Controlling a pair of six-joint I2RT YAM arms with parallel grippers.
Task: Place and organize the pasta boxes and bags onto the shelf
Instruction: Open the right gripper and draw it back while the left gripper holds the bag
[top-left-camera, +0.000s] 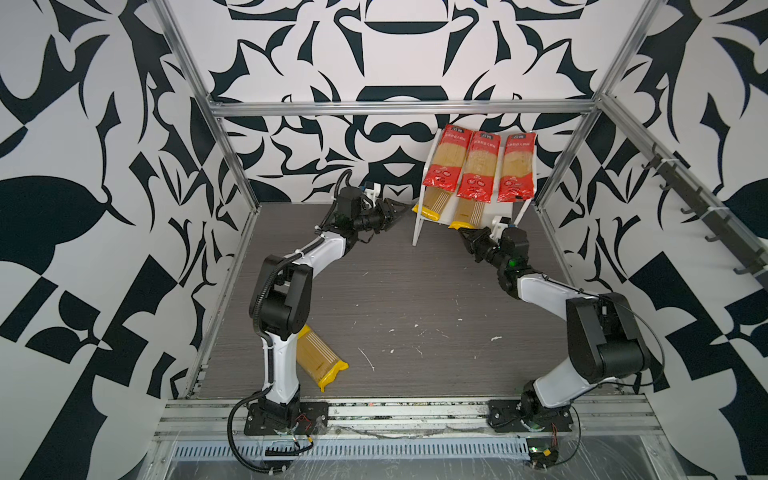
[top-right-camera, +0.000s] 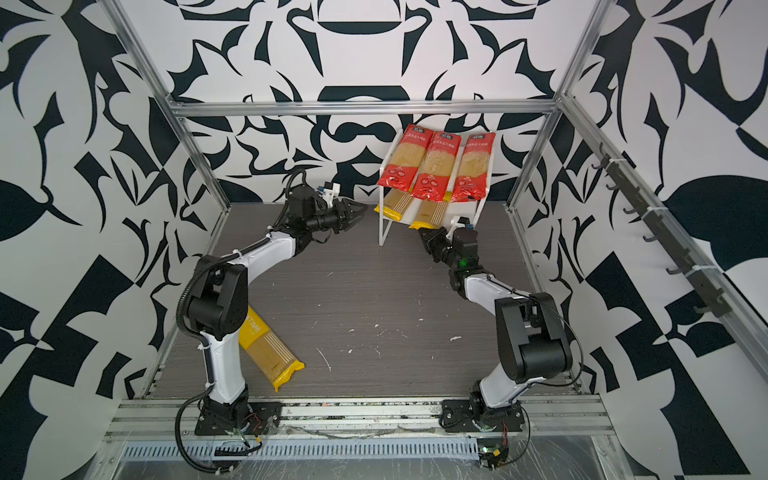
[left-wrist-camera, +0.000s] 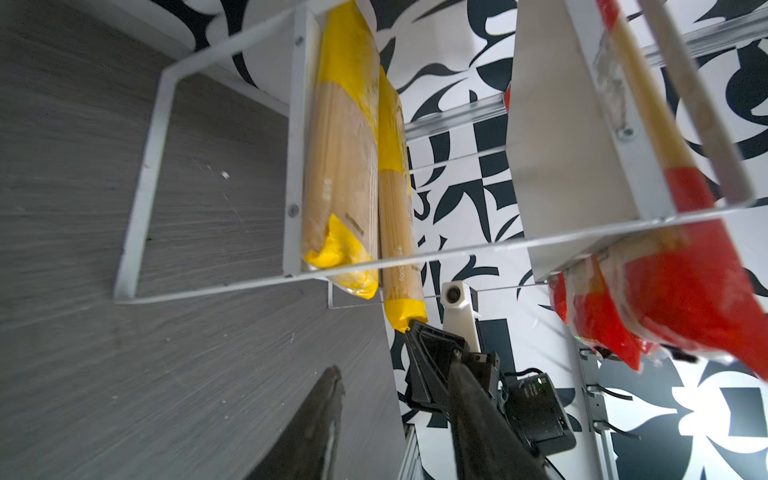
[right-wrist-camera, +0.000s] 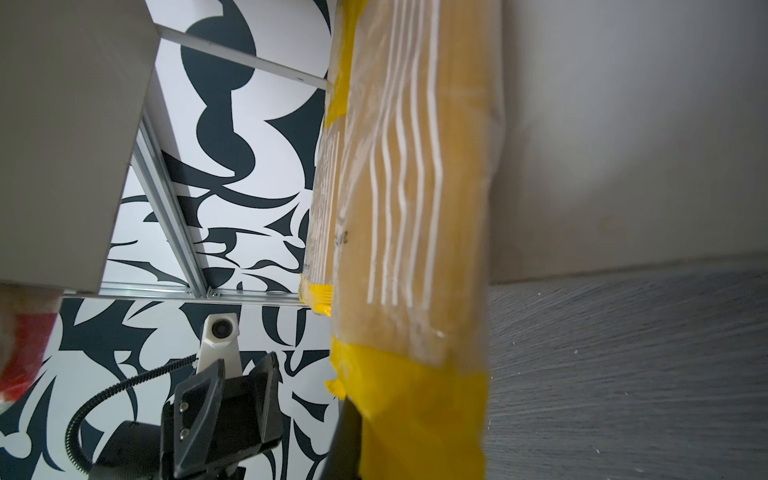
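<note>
We find the right hand (top-left-camera: 462, 233) closed on the end of the gripped packet (top-left-camera: 467, 214) on the lower tier of the shelf (top-left-camera: 417, 232), the left hand (top-left-camera: 407, 212) open and empty beside it, and a loose yellow packet (top-left-camera: 318, 357) on the table (top-left-camera: 415, 299).

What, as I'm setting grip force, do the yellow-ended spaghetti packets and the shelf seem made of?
Yellow-ended packet: thin glossy plastic film, clear in the middle; strands show through, with wrinkles and glare.
Shelf: probably a painted metal bar frame, matte white, with screwed-on white boards, perhaps coated wood or plastic; screw heads show.
</note>
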